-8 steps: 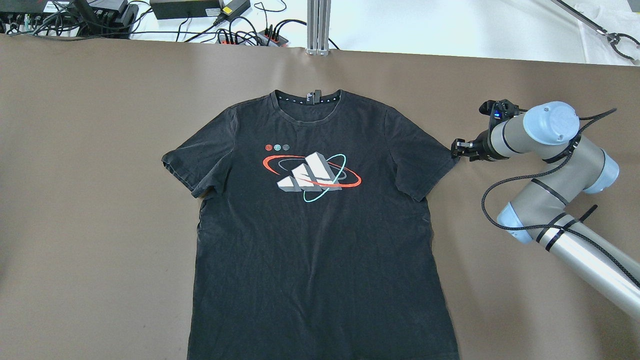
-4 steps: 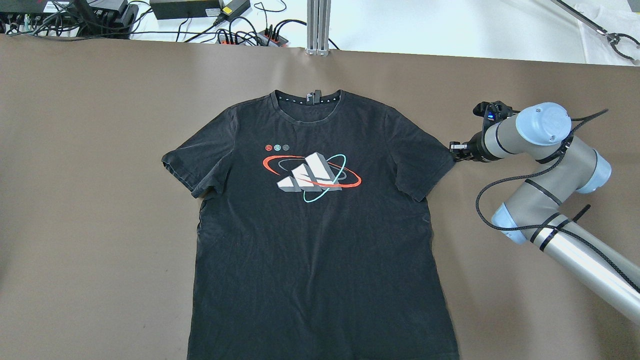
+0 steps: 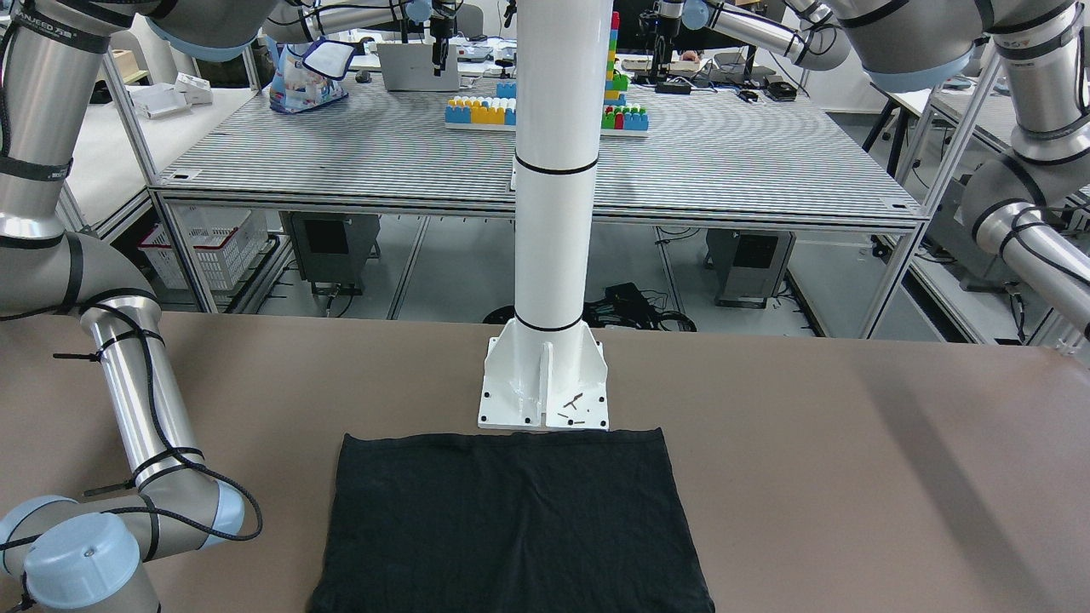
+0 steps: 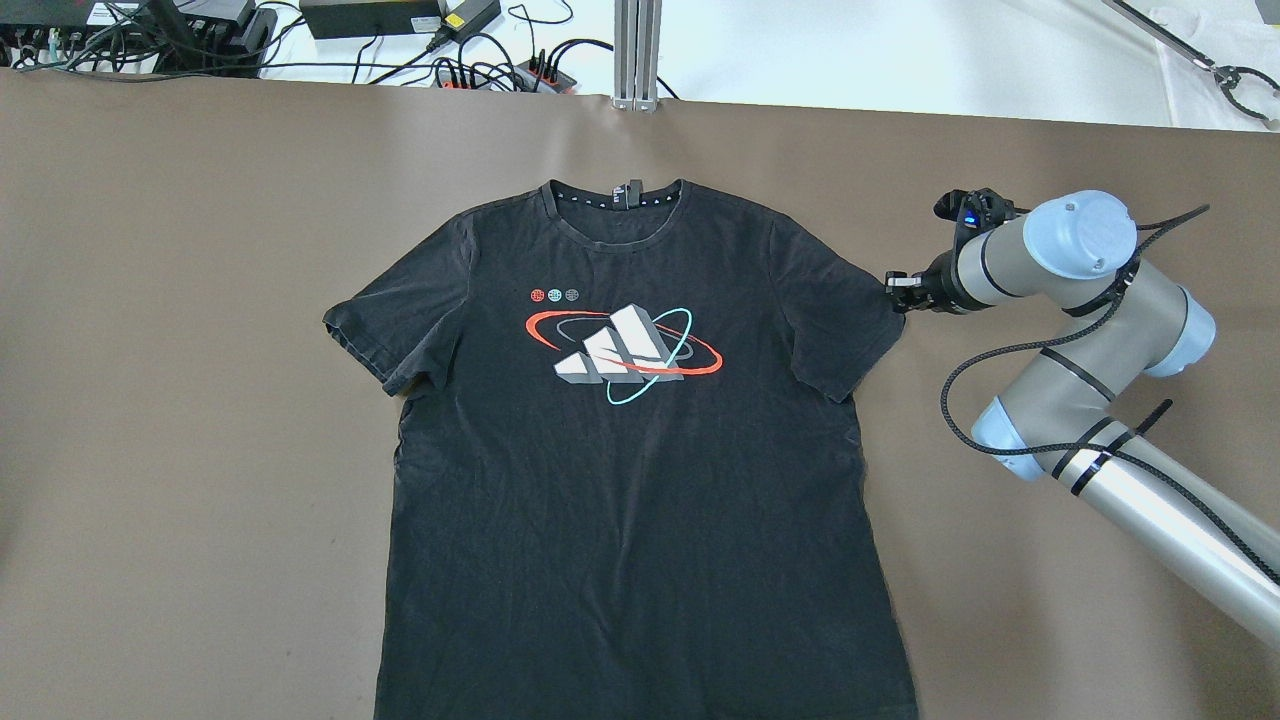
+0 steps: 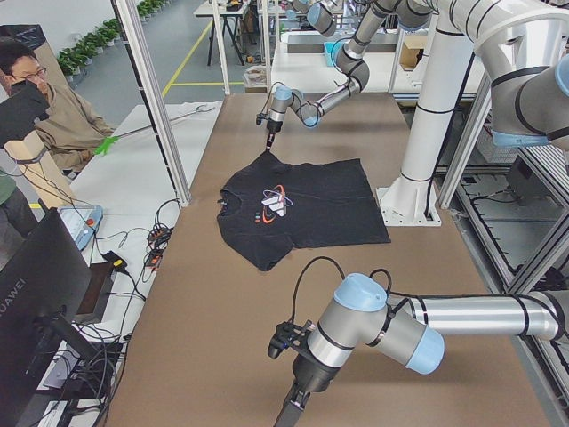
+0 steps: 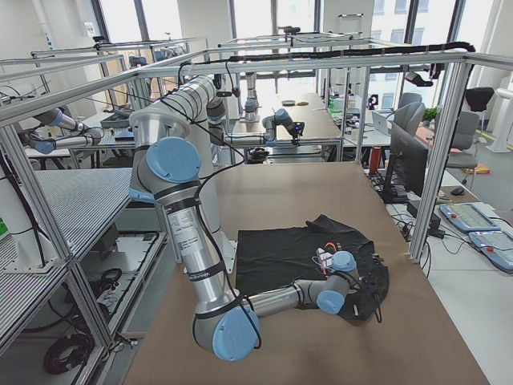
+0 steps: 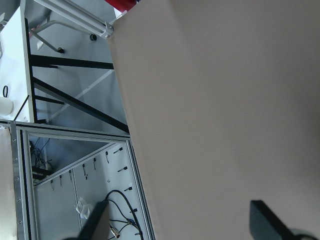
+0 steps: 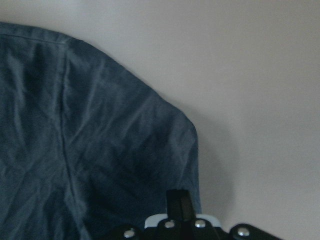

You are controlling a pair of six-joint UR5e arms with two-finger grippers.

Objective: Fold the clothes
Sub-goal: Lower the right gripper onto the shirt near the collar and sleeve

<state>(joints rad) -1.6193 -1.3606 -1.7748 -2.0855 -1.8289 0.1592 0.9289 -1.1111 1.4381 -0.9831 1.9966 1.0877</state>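
Black T-shirt (image 4: pixel 640 480) is lying mostly flat and face up around the middle of your brown table (image 4: pixel 200 250), with the red, teal and white print (image 4: pixel 622 352) showing. Its collar (image 4: pixel 615 205) is pointing at the far edge on the operators' side. The hem is sitting right up against the white pillar's base plate (image 3: pixel 543 392) at the robot's edge. Both sleeves are spreading out toward the two ends of the table.

Your right claw (image 4: pixel 893 290) is sitting at the outer tip of the sleeve (image 4: pixel 840 320) that's pointing to the table's right end. In the right wrist view you're only getting one dark finger (image 8: pixel 178 202) over the sleeve's rounded corner. But it's shut and most likely pinching the fabric. The sleeve's tip is lifted off the table.

Your left claw (image 7: pixel 177 215) is hanging near the table's left end, well apart from the shirt. Its two fingers (image 7: pixel 265 220) are standing wide apart with nothing but bare brown surface between them, and the table edge is showing just beyond.
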